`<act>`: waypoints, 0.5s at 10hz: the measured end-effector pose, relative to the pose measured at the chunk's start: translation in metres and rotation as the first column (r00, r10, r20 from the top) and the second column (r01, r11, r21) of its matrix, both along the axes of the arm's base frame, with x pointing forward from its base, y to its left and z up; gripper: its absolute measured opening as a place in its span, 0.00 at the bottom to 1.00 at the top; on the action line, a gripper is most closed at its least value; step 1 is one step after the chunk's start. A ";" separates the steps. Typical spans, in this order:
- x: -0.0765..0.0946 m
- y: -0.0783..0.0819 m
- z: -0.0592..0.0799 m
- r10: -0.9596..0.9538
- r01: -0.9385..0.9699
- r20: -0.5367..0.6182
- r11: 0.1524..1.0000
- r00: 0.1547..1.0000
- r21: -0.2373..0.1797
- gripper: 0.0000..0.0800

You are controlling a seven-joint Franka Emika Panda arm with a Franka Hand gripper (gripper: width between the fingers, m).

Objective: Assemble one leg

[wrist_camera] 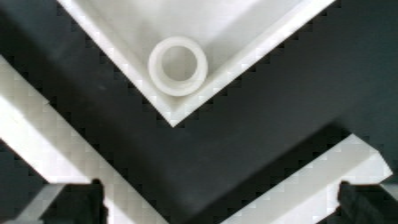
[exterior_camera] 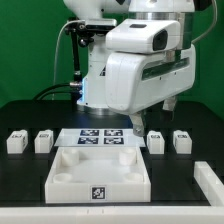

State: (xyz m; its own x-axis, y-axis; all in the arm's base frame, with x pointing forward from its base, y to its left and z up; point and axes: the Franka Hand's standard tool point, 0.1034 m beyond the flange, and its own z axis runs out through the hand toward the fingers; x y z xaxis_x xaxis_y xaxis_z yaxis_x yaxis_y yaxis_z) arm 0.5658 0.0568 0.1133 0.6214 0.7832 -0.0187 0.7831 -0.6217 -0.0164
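Four small white legs with tags stand in a row on the black table: two at the exterior view's left [exterior_camera: 16,141] [exterior_camera: 44,141] and two at its right [exterior_camera: 155,141] [exterior_camera: 181,141]. My gripper [exterior_camera: 150,116] hangs above the table in front of the right pair, touching none of them. In the wrist view the gripper [wrist_camera: 214,206] is wide open and empty, with its dark fingertips [wrist_camera: 61,205] at the picture's edge. No leg shows in the wrist view. That view shows a corner of the large white square tray piece [wrist_camera: 222,30] with a round socket [wrist_camera: 178,62].
The large white tray piece [exterior_camera: 60,180] lies at the front middle. The marker board [exterior_camera: 100,138] lies flat behind it, between the leg pairs. Another white part [exterior_camera: 209,186] sits at the front of the exterior view's right. The arm's white body fills the middle.
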 end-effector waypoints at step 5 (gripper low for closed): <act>-0.011 -0.004 -0.002 0.073 -0.073 -0.003 0.997 0.997 0.001 0.81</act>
